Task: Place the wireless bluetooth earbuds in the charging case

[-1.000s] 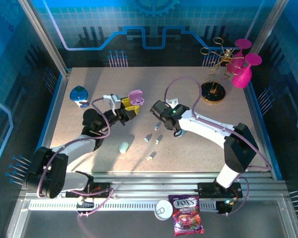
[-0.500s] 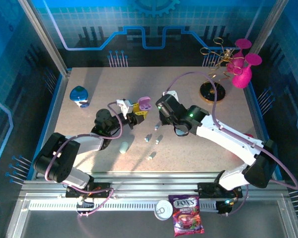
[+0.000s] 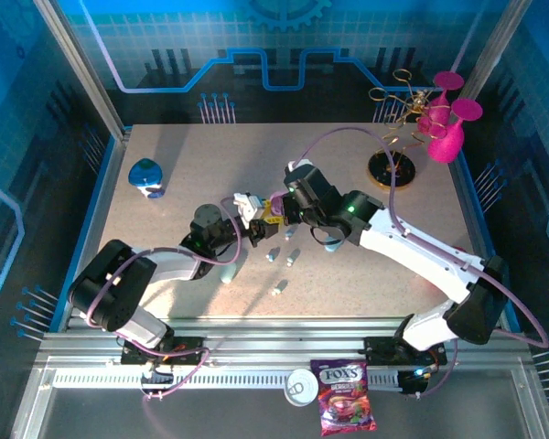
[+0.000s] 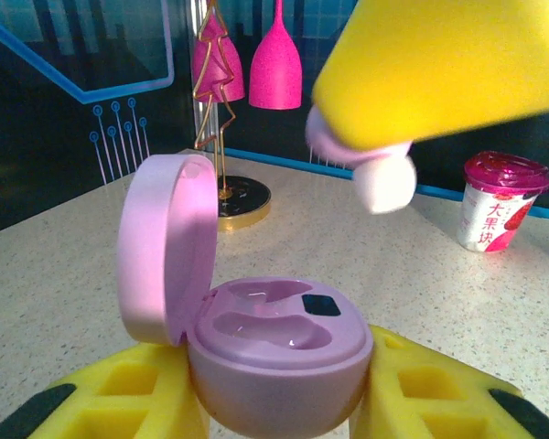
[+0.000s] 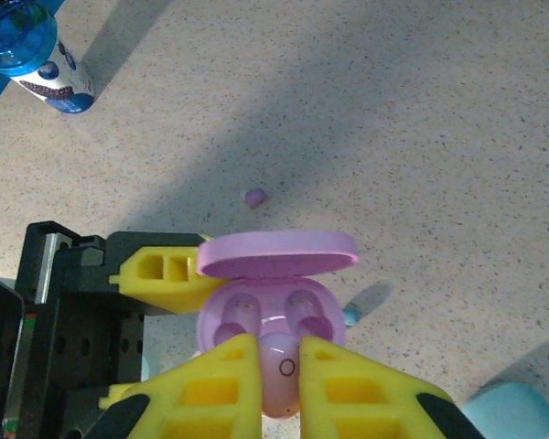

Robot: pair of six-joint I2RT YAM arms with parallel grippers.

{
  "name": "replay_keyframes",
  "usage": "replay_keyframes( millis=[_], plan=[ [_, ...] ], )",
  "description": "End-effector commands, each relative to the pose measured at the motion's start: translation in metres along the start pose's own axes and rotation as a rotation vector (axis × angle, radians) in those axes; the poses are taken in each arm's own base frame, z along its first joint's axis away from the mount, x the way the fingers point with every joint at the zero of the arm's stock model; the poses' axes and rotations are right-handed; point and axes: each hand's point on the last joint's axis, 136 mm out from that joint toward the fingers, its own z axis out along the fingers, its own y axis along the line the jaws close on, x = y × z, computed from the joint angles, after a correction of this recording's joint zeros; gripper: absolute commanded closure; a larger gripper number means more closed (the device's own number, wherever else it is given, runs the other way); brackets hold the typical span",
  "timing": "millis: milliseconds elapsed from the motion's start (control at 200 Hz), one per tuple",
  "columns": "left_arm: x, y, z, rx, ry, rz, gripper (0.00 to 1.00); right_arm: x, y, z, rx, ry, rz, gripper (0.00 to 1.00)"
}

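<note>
An open purple charging case [image 4: 279, 352] sits between the yellow fingers of my left gripper [image 4: 279, 402], which is shut on its base. The lid [image 4: 160, 247] stands up on the left and both wells are empty. My right gripper [image 5: 279, 366] hangs just above the case [image 5: 265, 306], shut on a pale pink earbud [image 5: 282, 370]. That earbud [image 4: 384, 181] shows under a yellow finger in the left wrist view. In the top view the two grippers [image 3: 259, 229] [image 3: 288, 212] meet at the table's middle. Loose earbuds [image 3: 273, 254] [image 3: 291, 256] [image 3: 279, 288] lie just in front of them.
A teal case [image 3: 229, 271] lies near the left arm. A blue-lidded cup [image 3: 146, 176] stands at the back left, and a gold stand [image 3: 391, 169] and pink vases [image 3: 446, 137] at the back right. A pink-lidded cup [image 4: 494, 201] stands to the right. A tiny purple earbud [image 5: 255, 196] lies beyond the case.
My left gripper has carried the open case rightward and nearer. My right gripper has swung left and risen over the case, bringing its earbud close above the wells.
</note>
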Motion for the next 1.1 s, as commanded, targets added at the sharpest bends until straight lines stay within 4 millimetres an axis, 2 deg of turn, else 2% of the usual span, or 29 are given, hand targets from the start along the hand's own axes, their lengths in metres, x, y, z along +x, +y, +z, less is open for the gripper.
replay_keyframes(
  millis=[0,365,585,680,765,850,1096],
  plan=[
    [-0.011,0.0,0.008,0.002,-0.023,0.05,0.79,-0.007,0.016,0.001,-0.047,-0.016,-0.017,0.88],
    [-0.014,-0.007,0.012,0.019,-0.03,0.051,0.79,0.005,0.012,0.027,-0.011,0.03,-0.029,0.89],
    [-0.015,-0.004,0.013,0.003,-0.032,0.044,0.79,0.011,0.016,0.027,-0.039,0.052,-0.017,0.88],
    [-0.015,-0.002,0.015,-0.003,-0.03,0.042,0.79,0.013,0.019,0.024,-0.064,0.062,-0.007,0.82],
    [-0.015,-0.001,0.015,-0.004,-0.032,0.039,0.79,0.012,0.019,0.02,-0.072,0.049,0.001,0.71],
    [-0.015,-0.001,0.016,-0.002,-0.036,0.039,0.79,0.008,0.017,0.013,-0.077,0.021,0.004,0.64],
    [-0.013,-0.002,0.013,-0.007,-0.038,0.043,0.79,-0.002,0.016,-0.005,-0.129,-0.057,0.005,0.56]
  ],
)
